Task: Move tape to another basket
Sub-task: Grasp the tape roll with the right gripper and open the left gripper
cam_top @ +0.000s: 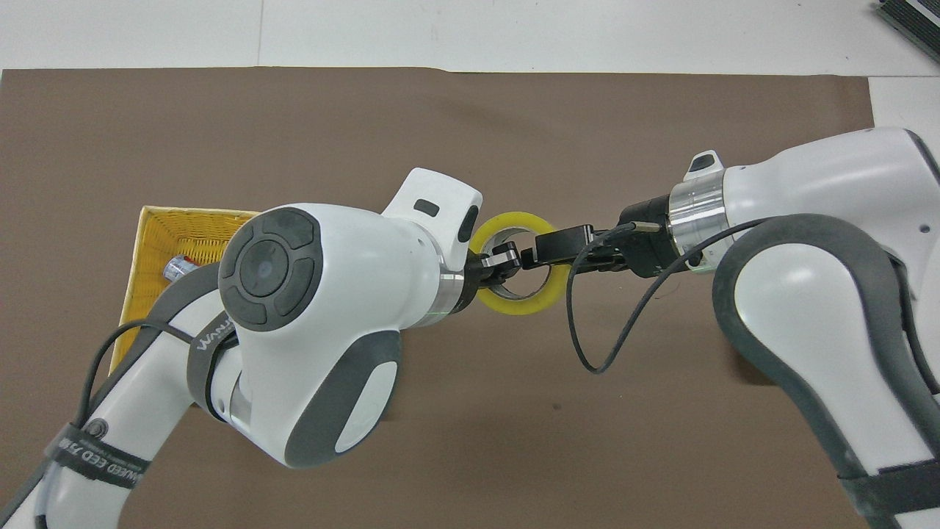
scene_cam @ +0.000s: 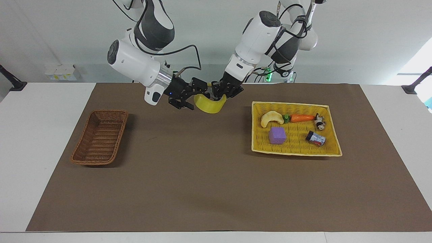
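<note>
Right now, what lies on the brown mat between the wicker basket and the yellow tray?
Nothing rests there: the facing view shows bare mat between basket and yellow tray.

Yellowish tape roll, held tilted above the mat, mid-table near the robots. Brown wicker basket empty, at the right arm's end.

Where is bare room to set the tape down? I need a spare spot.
Bare mat between the brown basket and the yellow tray. The basket is empty. The tray is crowded. Both grippers meet at the tape.
</note>
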